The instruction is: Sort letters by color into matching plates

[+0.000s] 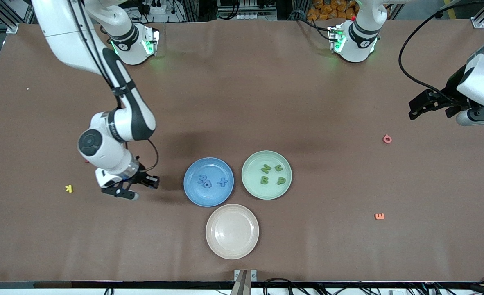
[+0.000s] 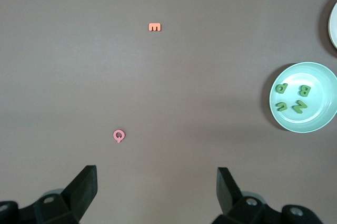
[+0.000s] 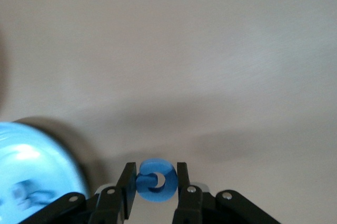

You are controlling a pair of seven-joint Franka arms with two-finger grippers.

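Observation:
My right gripper (image 1: 143, 188) is shut on a blue letter (image 3: 157, 181), over the bare table beside the blue plate (image 1: 193, 193), toward the right arm's end. The plate's edge shows in the right wrist view (image 3: 31, 166). Three blue letters (image 1: 211, 181) lie in the blue plate. The mint green plate (image 1: 252, 186) stands beside it toward the left arm's end and holds four green letters (image 1: 272, 174); it also shows in the left wrist view (image 2: 316, 121). My left gripper (image 1: 420, 107) is open and empty, waiting above the table at the left arm's end.
A beige plate (image 1: 232, 246) sits nearer the front camera than the two coloured plates. A pink letter (image 1: 387, 139) and an orange letter (image 1: 379, 216) lie toward the left arm's end. A yellow letter (image 1: 68, 188) lies toward the right arm's end.

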